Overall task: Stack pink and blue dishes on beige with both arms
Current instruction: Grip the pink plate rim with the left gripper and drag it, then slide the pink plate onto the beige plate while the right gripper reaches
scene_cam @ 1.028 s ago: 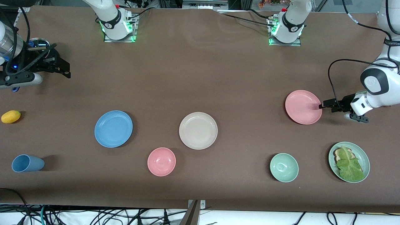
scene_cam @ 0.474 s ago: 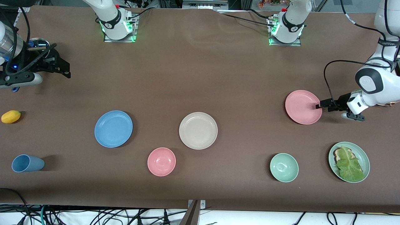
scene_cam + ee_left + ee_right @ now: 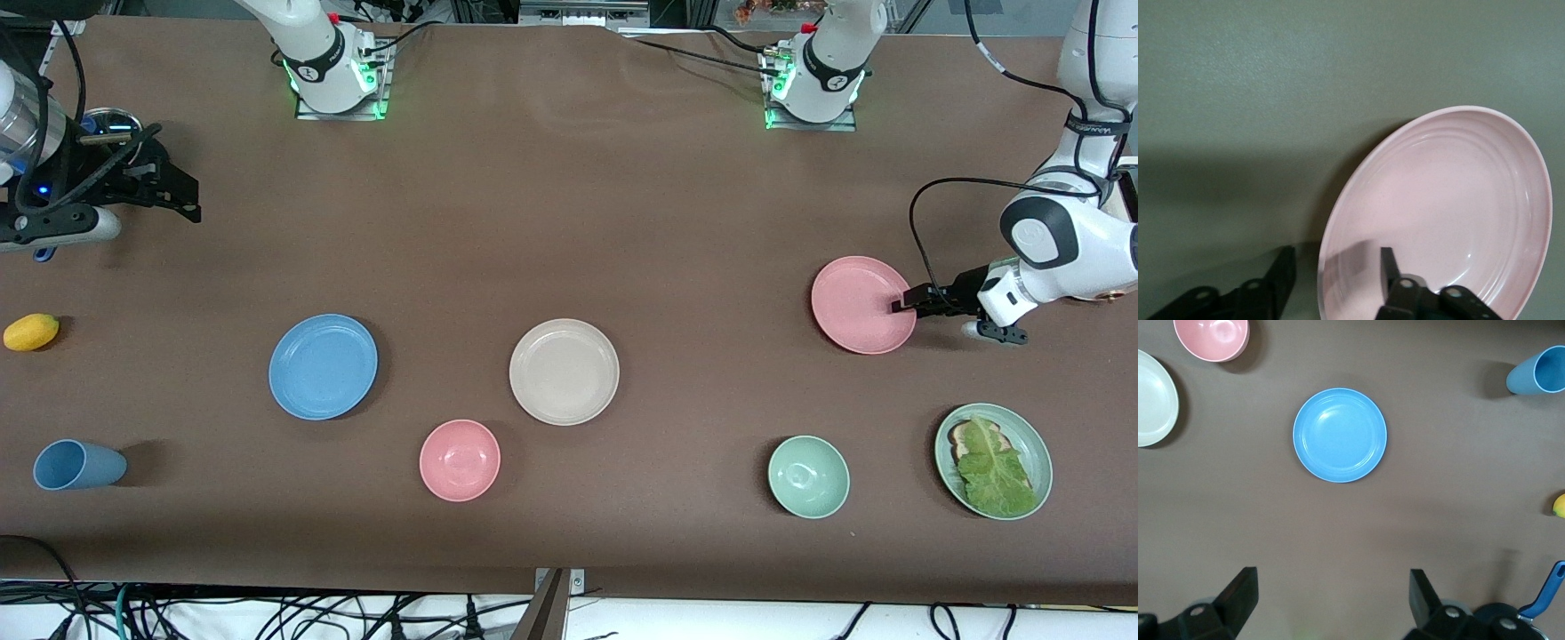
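Your left hand (image 3: 900,304) is down at the edge of the pink plate (image 3: 861,305), at the left arm's end of the tabletop (image 3: 569,222). In the left wrist view the hand (image 3: 1335,267) stands partly open across the plate's rim: one finger (image 3: 1389,263) lies over the inside of the pink plate (image 3: 1445,207), the other is outside it over the bare tabletop. The fingers have not closed on the rim, and a clear gap shows between the outer finger and the plate's edge. You cannot tell from these views whether the inner finger touches the plate's surface. The plate lies flat on the tabletop.

Your right hand (image 3: 182,196) hangs above the right arm's end of the tabletop, well apart from the dishes. Its wrist view shows the hand (image 3: 1331,593) spread wide and holding nothing, looking down on the blue plate (image 3: 1339,435).

The blue plate (image 3: 323,365) sits toward the right arm's end, and the beige plate (image 3: 564,371) lies near the middle of the tabletop with nothing on it. The two are well apart, and the pink plate is well apart from the beige one too.

A pink bowl (image 3: 460,460) sits nearer the front camera, between the blue and beige plates. A blue cup (image 3: 78,465) lies on its side and a yellow fruit (image 3: 31,332) rests near the right arm's end.
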`<state>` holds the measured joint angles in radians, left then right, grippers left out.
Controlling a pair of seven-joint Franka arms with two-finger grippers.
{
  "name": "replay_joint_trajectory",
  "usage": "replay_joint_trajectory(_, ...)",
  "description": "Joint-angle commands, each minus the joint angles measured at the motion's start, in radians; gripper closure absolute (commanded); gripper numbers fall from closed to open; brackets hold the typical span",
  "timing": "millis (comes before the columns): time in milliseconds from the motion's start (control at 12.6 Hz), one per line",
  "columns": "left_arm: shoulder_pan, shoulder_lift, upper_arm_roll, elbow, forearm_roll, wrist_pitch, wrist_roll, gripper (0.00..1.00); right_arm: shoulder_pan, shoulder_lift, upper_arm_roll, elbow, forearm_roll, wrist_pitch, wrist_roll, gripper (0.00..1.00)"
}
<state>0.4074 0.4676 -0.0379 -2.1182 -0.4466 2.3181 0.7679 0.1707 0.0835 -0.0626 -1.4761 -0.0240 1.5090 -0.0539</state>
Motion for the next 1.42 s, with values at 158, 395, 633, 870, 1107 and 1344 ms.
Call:
replay_joint_trajectory(158,0.002,-0.004,0.001,0.004,-0.038,-0.014,0.102,1.00,0.000,0.009,0.007,0.028,0.001,-0.007,0.034,0.00)
replay_joint_trajectory(395,-0.009,-0.010,-0.002,0.020,-0.035,-0.028,0.084,1.00,0.000,0.009,0.007,0.028,0.001,-0.007,0.059,0.00)
replay_joint_trajectory(633,-0.024,-0.012,-0.071,0.118,-0.037,-0.146,-0.054,1.00,0.001,0.009,0.009,0.028,0.001,-0.009,0.057,0.00)
replay_joint_trajectory(870,-0.132,-0.010,-0.131,0.210,-0.024,-0.146,-0.287,1.00,-0.002,0.007,0.007,0.028,0.003,-0.009,0.052,0.00)
replay_joint_trajectory(1107,-0.272,-0.001,-0.132,0.293,-0.027,-0.146,-0.538,1.00,-0.008,0.019,0.006,0.028,0.003,-0.006,0.042,0.00)
replay_joint_trajectory(1344,-0.416,0.012,-0.131,0.358,-0.026,-0.140,-0.785,1.00,-0.010,0.053,0.006,0.028,-0.002,-0.001,0.043,0.00)
